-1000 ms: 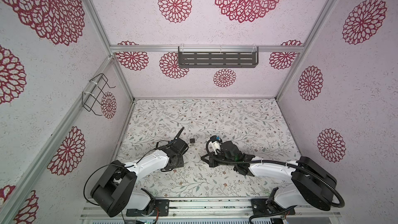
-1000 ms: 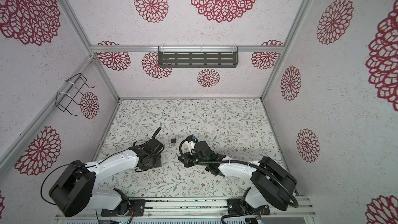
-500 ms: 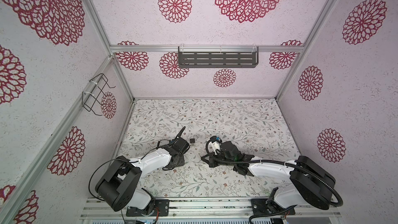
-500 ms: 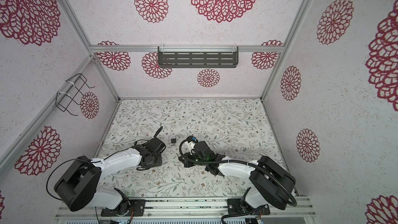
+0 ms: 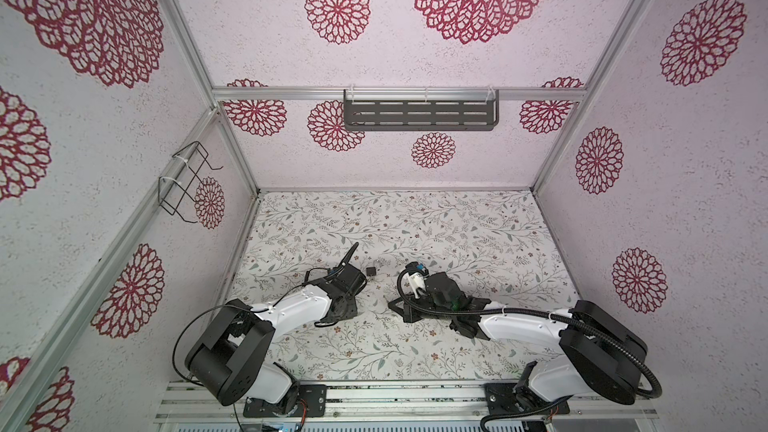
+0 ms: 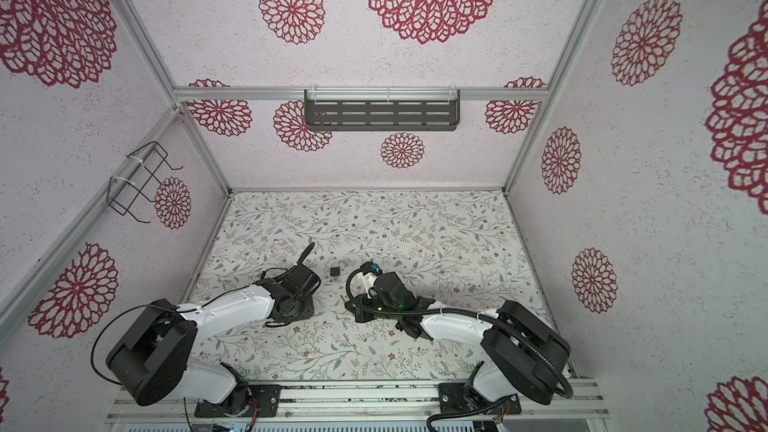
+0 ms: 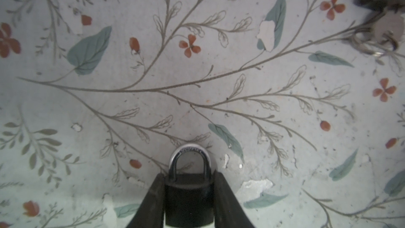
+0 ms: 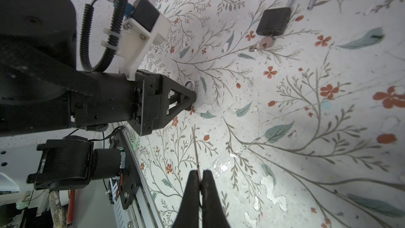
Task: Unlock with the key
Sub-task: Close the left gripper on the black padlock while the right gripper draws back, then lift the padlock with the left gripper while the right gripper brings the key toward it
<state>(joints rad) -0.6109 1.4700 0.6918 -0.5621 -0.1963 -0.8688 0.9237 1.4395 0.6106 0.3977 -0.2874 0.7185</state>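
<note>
A small black padlock (image 7: pixel 188 198) with a closed silver shackle lies on the flowered table. My left gripper (image 7: pixel 189 175) is shut on it, its fingers (image 7: pixel 153 198) pressed against both sides of the body. The right wrist view shows that gripper (image 8: pixel 191 98) low on the table, the shackle (image 8: pixel 190 83) poking out past its tip. My right gripper (image 8: pixel 199 173) is shut on a thin key (image 8: pixel 195 148) seen edge-on, its blade sticking out towards the left gripper. The held padlock is hidden in both top views.
A second black padlock (image 8: pixel 274 21) lies farther back with its shackle swung open and a ringed key (image 8: pixel 266 40) in its keyhole; it also shows in a top view (image 5: pixel 371 271). A dark shelf (image 5: pixel 419 115) hangs on the back wall, a wire rack (image 5: pixel 185 182) on the left wall.
The left arm has shifted slightly and its jaws have narrowed onto the padlock. The right arm has stayed where it was, still shut.
</note>
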